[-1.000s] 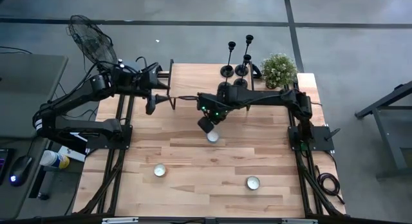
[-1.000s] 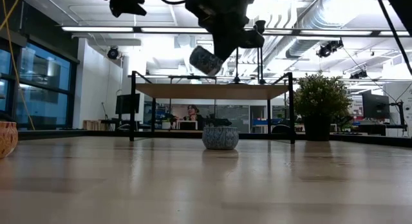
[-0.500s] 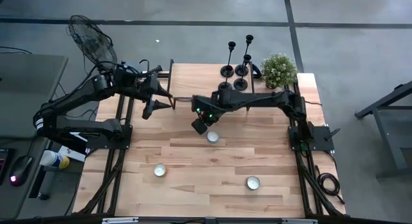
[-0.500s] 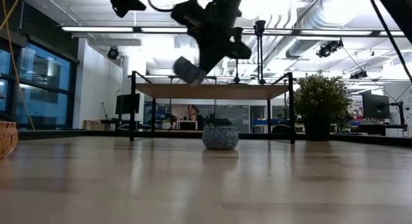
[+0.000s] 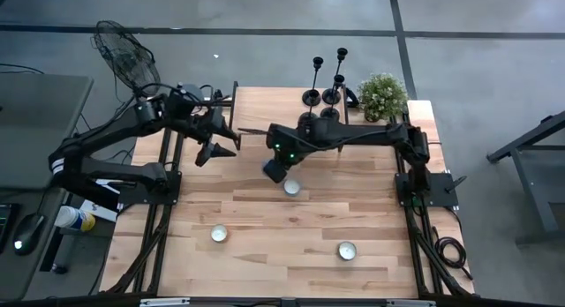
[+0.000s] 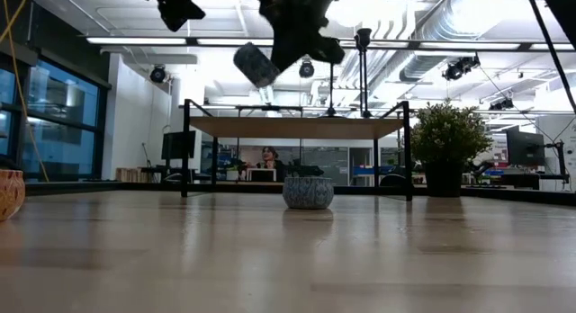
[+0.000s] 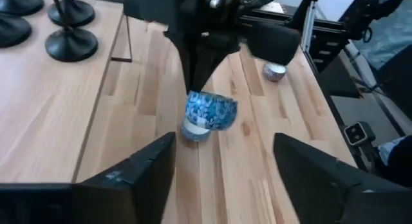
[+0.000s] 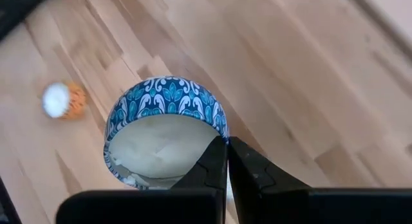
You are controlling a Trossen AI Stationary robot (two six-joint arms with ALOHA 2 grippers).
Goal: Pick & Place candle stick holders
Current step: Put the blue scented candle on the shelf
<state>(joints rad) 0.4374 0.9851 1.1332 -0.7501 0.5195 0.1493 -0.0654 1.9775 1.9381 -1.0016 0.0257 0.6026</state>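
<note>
While the four black candle stick holders [image 5: 323, 93] stand bunched at the far edge of the table [image 5: 265, 228], just beside the little potted plant [image 5: 383, 95], none of them is in either hand, so from where I stand the picking and placing looks hardly begun. What is being carried instead is a blue patterned tealight cup [image 8: 164, 130]: the right hand [image 5: 275, 168] has its fingers pinched shut on the cup's rim and holds it in the air above the middle of the table, over another tealight [image 5: 290, 188] lying there. The left hand [image 5: 214, 141] hovers close by with its fingers spread apart and nothing between them. Two more tealights [image 5: 218, 234] rest nearer the front edge.
</note>
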